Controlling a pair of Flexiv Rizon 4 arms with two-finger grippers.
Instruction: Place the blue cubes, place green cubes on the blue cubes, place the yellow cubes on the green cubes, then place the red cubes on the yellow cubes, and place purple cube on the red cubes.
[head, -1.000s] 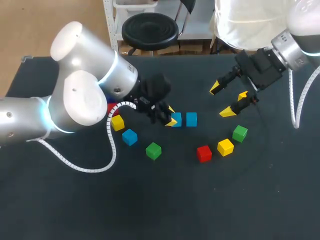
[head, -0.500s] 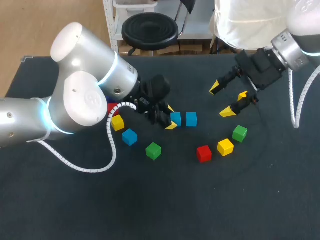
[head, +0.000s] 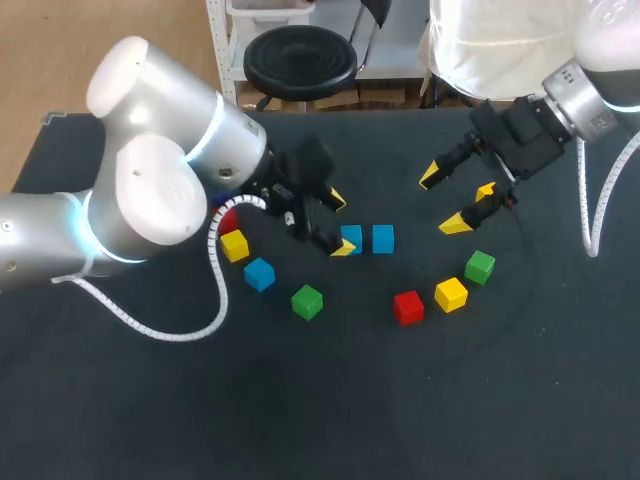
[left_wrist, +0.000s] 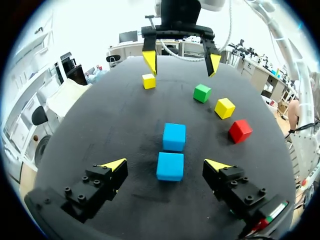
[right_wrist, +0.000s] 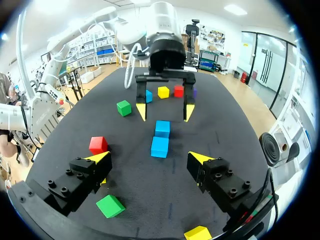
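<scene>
Two blue cubes (head: 350, 238) (head: 383, 238) sit side by side on the black table (head: 330, 400). My left gripper (head: 338, 224) stands open around the nearer blue cube (left_wrist: 170, 167), and its fingers are clear of the cube. My right gripper (head: 442, 200) hangs open above the table's far right with nothing in it. A third blue cube (head: 259, 273), a green cube (head: 307, 301) and a yellow cube (head: 235, 245) lie under my left arm. Another green (head: 480, 266), yellow (head: 451, 294) and red cube (head: 407, 307) lie right of the blue pair.
A second red cube (right_wrist: 178, 90) and a purple cube (right_wrist: 194, 92) sit behind my left gripper, mostly hidden in the head view. Another yellow cube (left_wrist: 148, 80) lies under my right gripper. The near half of the table holds nothing.
My left gripper opened and let go of the blue cube, which now rests beside the other blue one. The left arm rose and drew back slightly. The right arm kept still.
</scene>
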